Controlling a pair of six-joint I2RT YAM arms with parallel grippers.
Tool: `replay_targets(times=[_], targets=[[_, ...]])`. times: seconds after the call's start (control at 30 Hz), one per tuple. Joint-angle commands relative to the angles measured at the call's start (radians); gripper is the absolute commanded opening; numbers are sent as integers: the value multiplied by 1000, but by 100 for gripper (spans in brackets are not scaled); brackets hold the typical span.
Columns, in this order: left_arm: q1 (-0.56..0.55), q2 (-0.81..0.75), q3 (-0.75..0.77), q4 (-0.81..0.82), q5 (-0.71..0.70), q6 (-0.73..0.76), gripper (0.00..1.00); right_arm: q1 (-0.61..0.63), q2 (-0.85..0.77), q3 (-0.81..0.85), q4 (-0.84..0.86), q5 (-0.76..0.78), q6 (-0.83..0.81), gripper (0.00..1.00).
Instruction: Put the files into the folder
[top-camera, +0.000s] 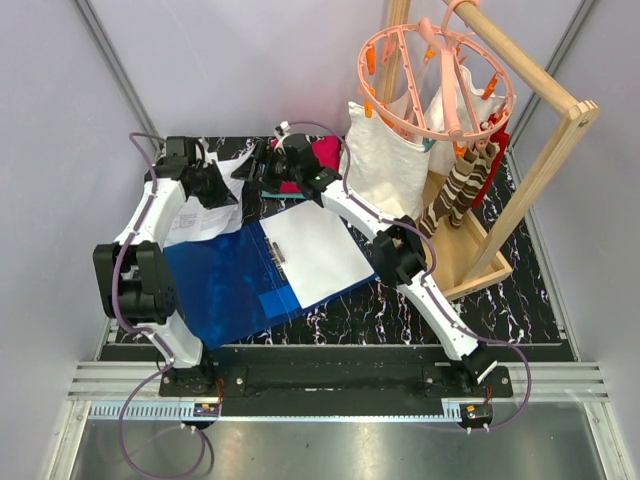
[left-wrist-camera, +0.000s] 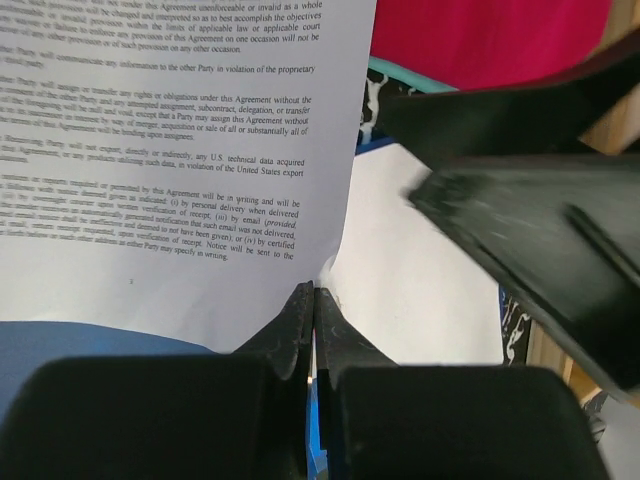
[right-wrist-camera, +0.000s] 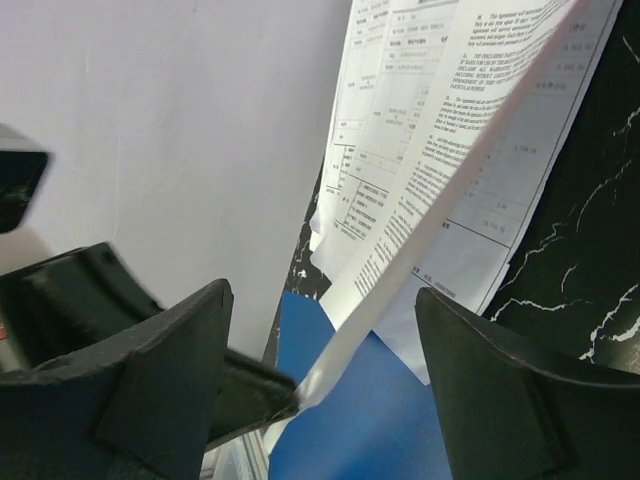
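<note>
The blue folder (top-camera: 225, 280) lies open on the dark marble table, with a blank white sheet (top-camera: 315, 250) on its right half. More printed files (top-camera: 198, 215) lie at its far left edge. My left gripper (top-camera: 222, 186) is shut on the edge of a printed sheet (left-wrist-camera: 200, 150), held lifted over the folder (left-wrist-camera: 60, 340); the pinch shows in the left wrist view (left-wrist-camera: 314, 291). My right gripper (top-camera: 284, 170) is open and empty right beside it. In the right wrist view (right-wrist-camera: 323, 293) the lifted sheet (right-wrist-camera: 450, 190) runs edge-on between its wide-apart jaws, over the folder (right-wrist-camera: 370, 420).
Folded red and teal clothes (top-camera: 322, 152) lie at the back behind the right gripper. A wooden rack (top-camera: 540, 160) at the right carries a pink round hanger (top-camera: 435, 75), a white cloth bag (top-camera: 385, 165) and striped socks (top-camera: 460, 190).
</note>
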Motion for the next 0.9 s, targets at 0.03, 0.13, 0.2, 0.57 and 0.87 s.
replay_targets(times=[0.03,0.13,0.2,0.57,0.87], targets=[[-27,-74,-22,8,-13,28,0,27,15,-6,-23,45,-6,82],[-32,-77,-37,11,4,33,0,30,-2,-34,-25,59,-26,82],[-39,-78,-37,11,16,37,0,30,10,-22,-25,50,-24,79],[-69,-146,-101,7,123,99,1,28,-16,-8,-45,-39,-170,0],[-62,-345,-187,103,160,27,59,-94,-491,-536,-267,-213,-467,0]])
